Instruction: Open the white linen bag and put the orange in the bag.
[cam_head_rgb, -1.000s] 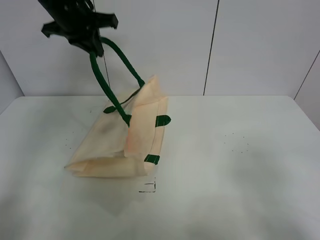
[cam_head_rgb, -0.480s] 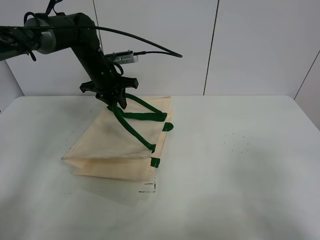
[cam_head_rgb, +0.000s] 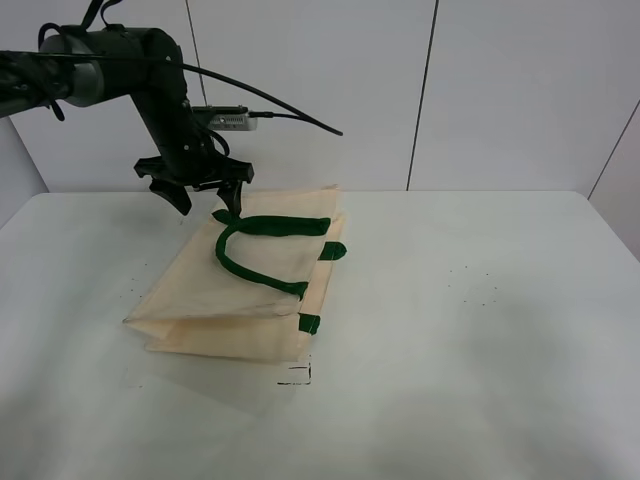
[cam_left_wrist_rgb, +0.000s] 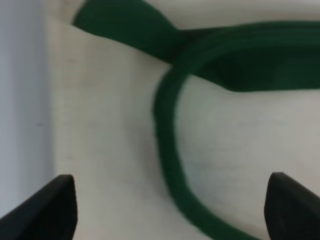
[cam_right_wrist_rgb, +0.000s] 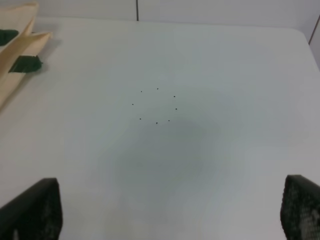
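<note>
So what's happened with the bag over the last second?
The left gripper lowered the green handle and let it go; the handle now lies flat on the bag, which has sagged flat onto the table. The gripper hangs open above the bag's far edge. The bag remains in the same spot.

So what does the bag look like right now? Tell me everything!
The bag is cream-white cloth, lying flat and folded on the white table, its mouth not open. It has dark green strap handles; one handle lies in a loop on top of the cloth, and short green tabs show at its right edge. The left gripper hovers just above its far end, jaws open, holding nothing. No orange shows in any view.
</note>
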